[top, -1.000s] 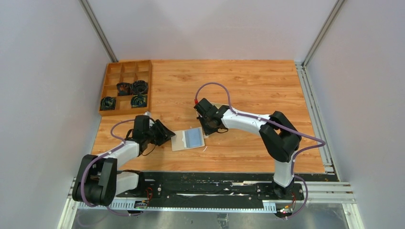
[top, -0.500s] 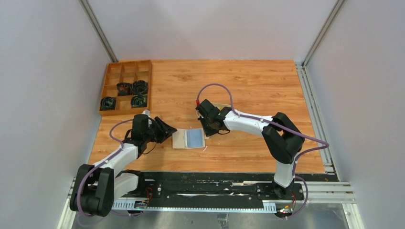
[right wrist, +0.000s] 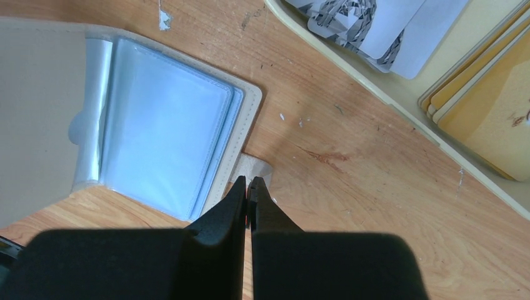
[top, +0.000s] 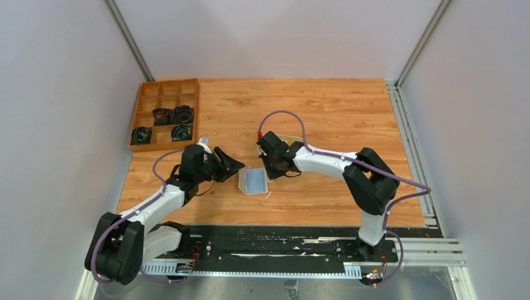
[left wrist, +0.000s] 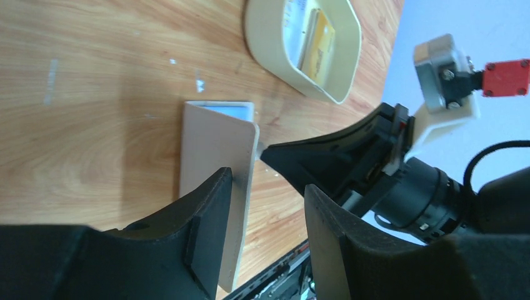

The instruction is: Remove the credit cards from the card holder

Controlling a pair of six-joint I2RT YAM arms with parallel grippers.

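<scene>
The card holder (top: 253,181) lies open on the table, pale blue pockets (right wrist: 169,144) up. Its cream left flap (left wrist: 215,156) stands raised on edge. My left gripper (left wrist: 267,187) is open around that flap, which rests against one finger; in the top view this gripper (top: 232,165) is at the holder's left edge. My right gripper (right wrist: 249,182) is shut, its tips on the snap tab (right wrist: 255,165) at the holder's right edge. Whitish credit cards (right wrist: 387,25) and yellow-orange ones (right wrist: 494,106) lie in the oval cream tray (right wrist: 350,69). I cannot tell whether any card is in the pockets.
A wooden compartment box (top: 165,112) with dark coiled items stands at the back left. The cream tray (left wrist: 275,62) sits just beyond the holder, mostly under my right arm in the top view. The black base rail (top: 269,244) runs along the near edge.
My left gripper has moved right to the card holder, and its left flap has gone from lying flat to standing up. The right gripper has stayed at the tab.
</scene>
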